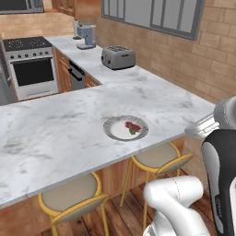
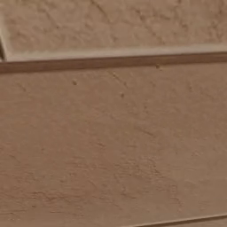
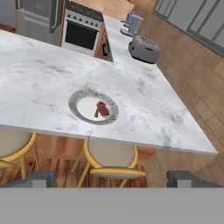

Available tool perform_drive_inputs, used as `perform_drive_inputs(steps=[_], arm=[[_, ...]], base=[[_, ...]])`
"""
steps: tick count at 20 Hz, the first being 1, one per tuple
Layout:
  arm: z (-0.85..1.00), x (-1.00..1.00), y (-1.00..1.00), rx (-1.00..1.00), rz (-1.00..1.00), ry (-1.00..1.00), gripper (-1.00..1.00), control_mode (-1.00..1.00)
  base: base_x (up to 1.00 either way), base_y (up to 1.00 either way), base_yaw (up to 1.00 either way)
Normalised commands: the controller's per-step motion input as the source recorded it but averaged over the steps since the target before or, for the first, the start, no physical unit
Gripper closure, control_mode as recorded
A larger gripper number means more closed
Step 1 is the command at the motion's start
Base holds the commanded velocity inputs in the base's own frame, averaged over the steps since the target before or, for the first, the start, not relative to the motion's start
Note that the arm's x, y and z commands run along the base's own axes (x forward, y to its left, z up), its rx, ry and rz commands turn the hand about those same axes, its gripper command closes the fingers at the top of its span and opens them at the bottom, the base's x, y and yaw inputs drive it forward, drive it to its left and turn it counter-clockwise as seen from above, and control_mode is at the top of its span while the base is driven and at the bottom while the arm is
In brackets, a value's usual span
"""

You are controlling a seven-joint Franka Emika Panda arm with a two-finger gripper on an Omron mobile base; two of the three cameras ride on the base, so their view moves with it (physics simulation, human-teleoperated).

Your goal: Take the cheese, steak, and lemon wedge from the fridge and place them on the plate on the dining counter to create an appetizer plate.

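The plate (image 3: 93,107) sits on the marble tabletop (image 3: 39,65) of the dining counter, near the edge above the yellow-framed stools (image 3: 111,159). On the plate lie the steak (image 3: 103,109), a small red piece right of the plate's middle, and a thin greenish sliver touching its left side, which reads as the lemon wedge (image 3: 96,113). No orange cheese can be made out on the plate, though the pieces are small and blurred, so it may yet have to be brought.

The gripper (image 3: 111,178) hangs back from the plate, out over the stools, with its fingers wide apart and nothing between them.

If the cheese is still in the fridge (image 3: 39,17), beyond the tabletop from the plate, the step is probably to fetch it. To do that well, the base should turn clear of the stools before the arm swings. The cheese should later go on the bare white half of the plate, left of the steak, lowered gently so it does not push the lemon wedge over the rim.
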Motion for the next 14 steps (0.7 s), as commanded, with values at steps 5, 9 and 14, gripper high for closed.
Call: perform_drive_inputs(steps=[5, 9, 14], arm=[[0.0, 0.0, 0.0, 0.0, 0.0, 0.0, -1.0, 1.0], [0.0, 0.0, 0.0, 0.0, 0.0, 0.0, -1.0, 1.0], [0.0, 0.0, 0.0, 0.0, 0.0, 0.0, -1.0, 1.0]], base=[[-0.21, 0.99, 0.13], [-0.28, 1.0, 0.27], [-0.47, 1.0, 0.26]])
